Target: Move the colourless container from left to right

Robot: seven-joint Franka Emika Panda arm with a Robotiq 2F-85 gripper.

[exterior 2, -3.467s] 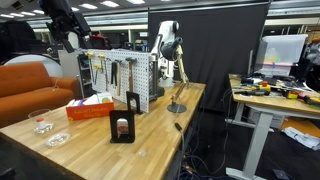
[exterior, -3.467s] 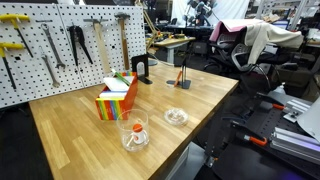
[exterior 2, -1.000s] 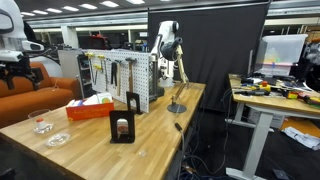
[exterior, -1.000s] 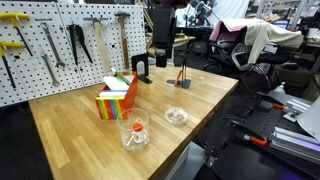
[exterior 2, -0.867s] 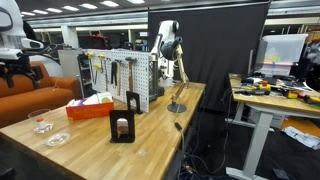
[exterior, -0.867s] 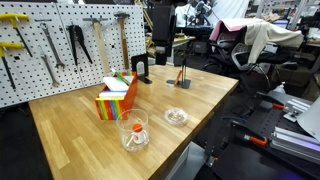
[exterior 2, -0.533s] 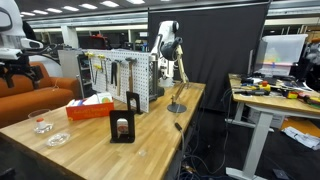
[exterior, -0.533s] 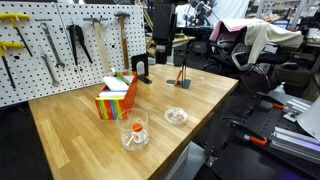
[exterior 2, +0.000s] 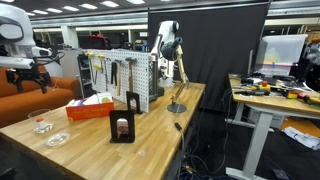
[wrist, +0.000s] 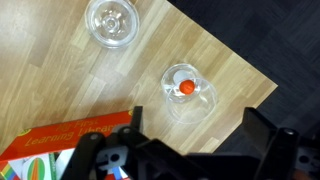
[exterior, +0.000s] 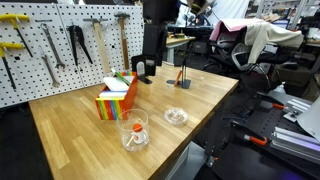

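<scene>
Wrist view is my best look. I see my gripper along the bottom edge as two dark finger blocks standing wide apart, one low at the left and one at the right. They are open and hold nothing. Beyond them, on the wooden table, sits the colourless container. It is a small clear rounded cup with an orange-red bit showing inside, and it stands close to the table's edge, where the dark floor begins. The shallow clear dish lies apart from it at the top of this view. The multicoloured striped box fills the lower left corner, partly behind my left finger.

In an exterior view the colourless container stands upright near the near edge of the table. The dish is to its right, and the striped box is farther back and a little left. None of the three touch. The arm shows as a dark column above the far side of the table, in front of the pegboard hung with hand tools. A black stand sits below it.

In an exterior view from the table's end, the gripper hangs well above the left end of the table, its fingers spread. The container is below it, with the dish nearer the camera.
</scene>
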